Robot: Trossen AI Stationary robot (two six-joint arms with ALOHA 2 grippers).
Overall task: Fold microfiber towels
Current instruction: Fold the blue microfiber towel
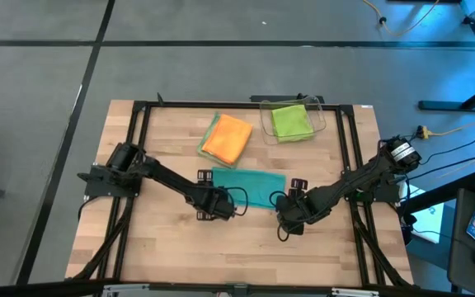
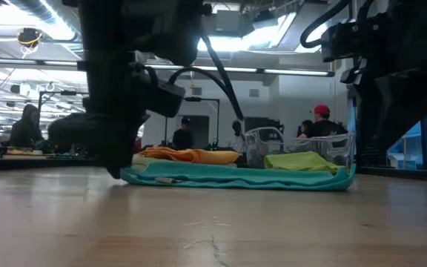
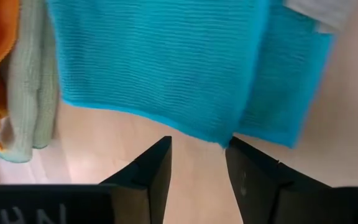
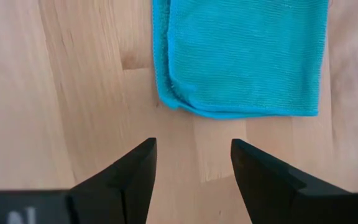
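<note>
Low view: teal towel [image 2: 236, 178] | left end behind left claw [image 2: 117, 159]

I see the clear plastic bin [image 1: 320, 115] at the wooden table's [image 1: 171, 247] far edge, people [image 2: 319, 122] seated beyond.

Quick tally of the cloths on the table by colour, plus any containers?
Teal towel: 1
Orange towel: 1
Pale sage towel, under the orange one: 1
Lime green towel, in the bin: 1
Clear plastic bin: 1
Total: 5
</note>
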